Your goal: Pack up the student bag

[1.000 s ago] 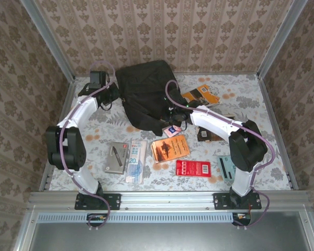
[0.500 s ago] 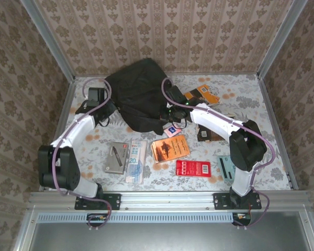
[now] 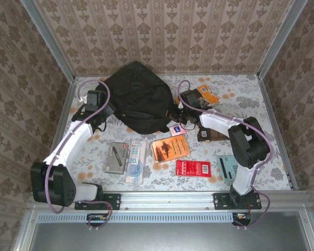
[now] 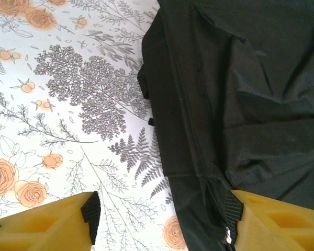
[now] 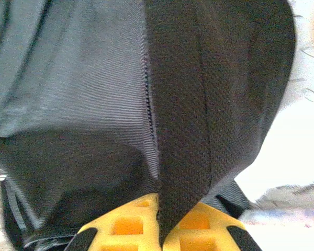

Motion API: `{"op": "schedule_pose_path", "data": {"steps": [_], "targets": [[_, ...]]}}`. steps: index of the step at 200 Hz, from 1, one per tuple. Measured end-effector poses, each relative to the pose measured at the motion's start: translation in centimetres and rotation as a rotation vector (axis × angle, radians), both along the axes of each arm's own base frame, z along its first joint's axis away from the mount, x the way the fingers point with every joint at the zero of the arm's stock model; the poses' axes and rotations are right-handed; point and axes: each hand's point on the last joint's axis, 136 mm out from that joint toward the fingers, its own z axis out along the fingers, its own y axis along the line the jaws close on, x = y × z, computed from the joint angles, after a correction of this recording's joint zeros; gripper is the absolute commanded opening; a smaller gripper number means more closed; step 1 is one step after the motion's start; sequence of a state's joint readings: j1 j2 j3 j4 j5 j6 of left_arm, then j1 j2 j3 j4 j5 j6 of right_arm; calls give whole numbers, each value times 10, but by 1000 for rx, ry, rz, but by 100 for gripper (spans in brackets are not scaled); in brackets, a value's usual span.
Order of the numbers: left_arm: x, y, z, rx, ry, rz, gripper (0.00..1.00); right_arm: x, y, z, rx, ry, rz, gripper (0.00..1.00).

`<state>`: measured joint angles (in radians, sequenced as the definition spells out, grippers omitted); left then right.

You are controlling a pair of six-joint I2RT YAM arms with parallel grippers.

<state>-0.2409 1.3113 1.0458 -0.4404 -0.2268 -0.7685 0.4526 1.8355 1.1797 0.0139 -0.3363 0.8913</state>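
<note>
Black student bag [image 3: 138, 99], pinched by right end effector [image 5: 166, 212], lies beside wide-open left end effector [image 4: 162, 214].

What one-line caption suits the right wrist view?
Right claw shut on a fold of the black student bag.

The right gripper [image 5: 160, 222] pinches a fold of the black student bag [image 5: 83, 94] between its closed yellow jaws; pale tabletop [image 5: 299, 141] shows at right
</note>
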Motion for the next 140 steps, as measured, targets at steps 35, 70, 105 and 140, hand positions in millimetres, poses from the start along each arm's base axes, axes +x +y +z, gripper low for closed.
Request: {"op": "schedule_pose_path", "data": {"steps": [35,70,105,140], "targets": [[20,-53,46,76,-74,-235,77,23,28,33,268,-98,60,0],[29,-132,53,100,-89,-572,78,23,50,53,428,-153,162,0],[32,-163,28,122,-29,-766,78,19,58,72,511,-195,230,0],[28,-168,18,159,19,-859,77,16,57,76,529,-203,261,0]]}}
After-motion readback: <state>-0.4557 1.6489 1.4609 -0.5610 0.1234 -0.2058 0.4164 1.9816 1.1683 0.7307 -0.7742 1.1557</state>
